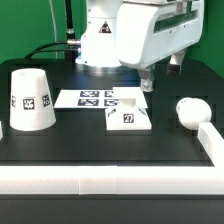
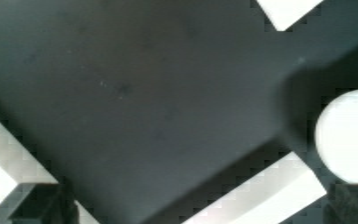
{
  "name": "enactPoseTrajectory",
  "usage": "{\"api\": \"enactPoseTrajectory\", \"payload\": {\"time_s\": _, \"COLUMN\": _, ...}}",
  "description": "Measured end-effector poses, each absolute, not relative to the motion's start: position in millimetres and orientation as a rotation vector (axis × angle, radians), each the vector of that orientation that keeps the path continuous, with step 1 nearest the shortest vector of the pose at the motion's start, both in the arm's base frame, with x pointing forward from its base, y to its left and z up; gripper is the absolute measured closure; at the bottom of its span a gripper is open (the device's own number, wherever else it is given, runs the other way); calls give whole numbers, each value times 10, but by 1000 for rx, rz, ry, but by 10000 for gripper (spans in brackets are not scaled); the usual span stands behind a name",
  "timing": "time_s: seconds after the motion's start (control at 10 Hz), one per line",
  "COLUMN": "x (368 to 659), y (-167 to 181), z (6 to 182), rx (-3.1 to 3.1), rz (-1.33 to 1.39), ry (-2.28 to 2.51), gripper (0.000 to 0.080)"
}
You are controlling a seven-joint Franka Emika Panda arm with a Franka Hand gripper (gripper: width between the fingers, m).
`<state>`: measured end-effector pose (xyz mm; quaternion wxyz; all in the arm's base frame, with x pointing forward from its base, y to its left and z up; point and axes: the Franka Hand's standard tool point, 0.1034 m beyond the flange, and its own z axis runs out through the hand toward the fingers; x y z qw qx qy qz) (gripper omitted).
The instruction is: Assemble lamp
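The hand [image 1: 147, 82] hangs below the white arm, upper right of the exterior view, above the dark surface [image 1: 90, 140]. It is open; nothing shows in its grip. The flat square base [image 1: 130, 118] lies just below it in the frame, near the centre, touching the near edge of the marker board [image 1: 92, 98]. The round bulb [image 1: 188, 110] rests at the exterior view's right, apart from the hand and close to the white border wall [image 1: 208, 138]. The shade [image 1: 30, 100] stands upright at the far left, well apart from the hand. In the wrist view the bulb [image 2: 350, 135] shows beside bare dark surface.
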<state>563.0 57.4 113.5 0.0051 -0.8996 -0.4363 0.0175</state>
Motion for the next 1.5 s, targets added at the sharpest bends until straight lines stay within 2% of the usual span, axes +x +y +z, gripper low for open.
{"api": "enactPoseTrajectory", "payload": {"time_s": 0.5, "x": 5611, "y": 555, "z": 1135, "rx": -2812, "rz": 51, "ry": -1380, "gripper": 100}}
{"api": "enactPoseTrajectory", "payload": {"time_s": 0.8, "x": 5062, "y": 226, "z": 1047, "rx": -2790, "rz": 75, "ry": -1429, "gripper": 100}}
{"api": "enactPoseTrajectory", "payload": {"time_s": 1.0, "x": 4809, "y": 55, "z": 960, "rx": -2801, "rz": 96, "ry": -1397, "gripper": 100}}
{"api": "enactPoseTrajectory", "payload": {"time_s": 1.3, "x": 4828, "y": 74, "z": 964, "rx": -2815, "rz": 95, "ry": -1372, "gripper": 100}}
{"api": "enactPoseTrajectory", "payload": {"time_s": 1.5, "x": 4813, "y": 81, "z": 953, "rx": -2941, "rz": 96, "ry": -1083, "gripper": 100}}
